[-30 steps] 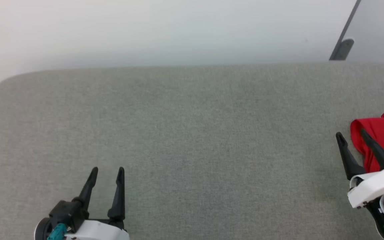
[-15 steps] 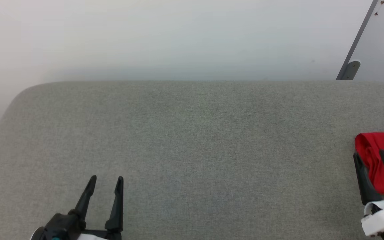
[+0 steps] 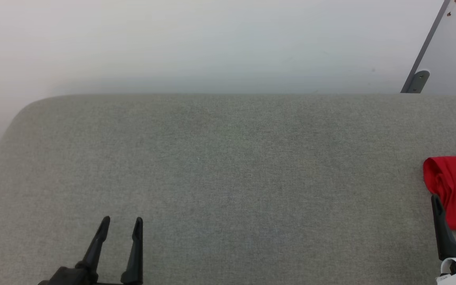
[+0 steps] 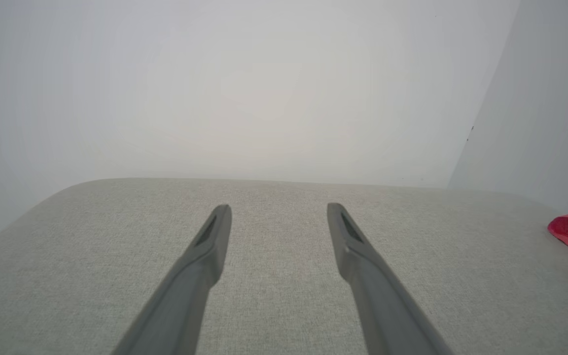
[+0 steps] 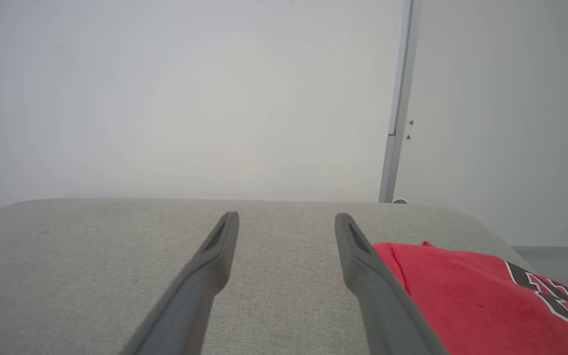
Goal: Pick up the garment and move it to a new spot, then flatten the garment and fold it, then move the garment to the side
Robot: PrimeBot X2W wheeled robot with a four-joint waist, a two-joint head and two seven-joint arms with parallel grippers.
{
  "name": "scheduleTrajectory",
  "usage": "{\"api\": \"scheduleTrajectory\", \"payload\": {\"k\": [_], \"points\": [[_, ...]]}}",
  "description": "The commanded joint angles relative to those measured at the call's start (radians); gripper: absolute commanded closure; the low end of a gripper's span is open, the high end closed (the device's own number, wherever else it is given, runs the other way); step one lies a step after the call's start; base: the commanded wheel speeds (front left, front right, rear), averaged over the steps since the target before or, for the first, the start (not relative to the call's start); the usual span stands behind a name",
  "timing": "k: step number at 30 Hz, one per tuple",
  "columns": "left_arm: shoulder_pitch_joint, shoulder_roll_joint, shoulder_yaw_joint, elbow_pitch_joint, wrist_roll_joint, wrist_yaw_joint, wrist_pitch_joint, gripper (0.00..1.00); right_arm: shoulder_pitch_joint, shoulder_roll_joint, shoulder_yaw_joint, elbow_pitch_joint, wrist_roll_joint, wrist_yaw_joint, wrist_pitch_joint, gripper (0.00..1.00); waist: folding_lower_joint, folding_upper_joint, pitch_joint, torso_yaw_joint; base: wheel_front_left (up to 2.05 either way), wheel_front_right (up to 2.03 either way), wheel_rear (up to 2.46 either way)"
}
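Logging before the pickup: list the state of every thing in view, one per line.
garment: folded, in layers, at the right end of the grey padded surface, not held
left claw: open, empty, above bare surface
right claw: open, empty, by the garment's edge

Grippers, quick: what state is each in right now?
Left gripper: open, holding nothing.
Right gripper: open, holding nothing; garment lies beside it, ungrasped.

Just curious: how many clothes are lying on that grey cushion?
1: a red garment at the right edge of the cushion, by the right tool; more may lie out of frame.
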Motion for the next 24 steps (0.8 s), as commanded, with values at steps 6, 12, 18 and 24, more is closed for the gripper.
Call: {"api": "scheduleTrajectory", "payload": {"k": [6, 12, 18, 24], "points": [[0.003, -0.006, 0.010, -0.009, 0.010, -0.002, 0.000, 0.00, 0.020, 0.019, -0.013, -0.029, -0.012, -0.002, 0.002, 0.00, 0.0000, 0.0000, 0.009, -0.004, 0.00, 0.00, 0.00], [-0.002, -0.010, 0.016, -0.015, 0.012, -0.002, 0.000, 0.00, 0.025, 0.030, -0.010, -0.040, -0.004, -0.002, 0.005, 0.00, 0.0000, 0.0000, 0.014, -0.009, 0.00, 0.00, 0.00], [0.002, -0.014, 0.020, -0.014, 0.003, -0.002, 0.000, 0.00, 0.027, 0.039, -0.003, -0.048, 0.000, -0.002, 0.011, 0.00, 0.0000, 0.0000, 0.017, -0.013, 0.00, 0.00, 0.00], [-0.001, -0.017, 0.024, -0.008, -0.005, -0.002, 0.000, 0.00, 0.026, 0.049, 0.004, -0.054, 0.004, -0.002, 0.012, 0.00, 0.0000, 0.0000, 0.024, -0.015, 0.00, 0.00, 0.00]]}}
